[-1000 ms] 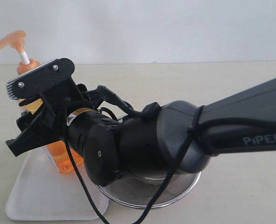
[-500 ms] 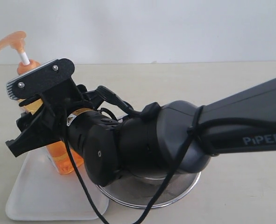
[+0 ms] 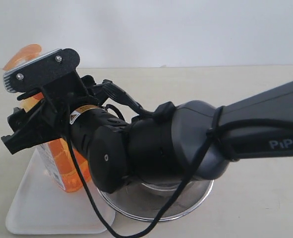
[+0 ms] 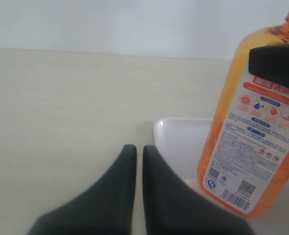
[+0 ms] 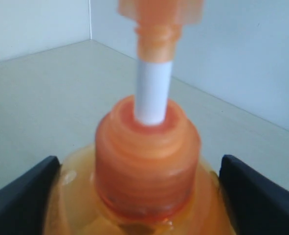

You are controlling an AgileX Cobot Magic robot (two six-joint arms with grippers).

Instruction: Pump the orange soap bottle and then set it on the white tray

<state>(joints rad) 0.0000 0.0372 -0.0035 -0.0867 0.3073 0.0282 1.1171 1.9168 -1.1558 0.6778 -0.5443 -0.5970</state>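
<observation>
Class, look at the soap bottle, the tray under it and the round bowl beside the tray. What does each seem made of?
Tall translucent orange soap bottle: likely glossy plastic; light glows through it.
Flat white rectangular tray: probably smooth plastic, with a moulded rounded rim.
Round silvery bowl: seemingly polished metal; its rim shines and reflects.

One orange soap bottle (image 3: 66, 171), one white tray (image 3: 39, 214), one steel bowl (image 3: 188, 201)
</observation>
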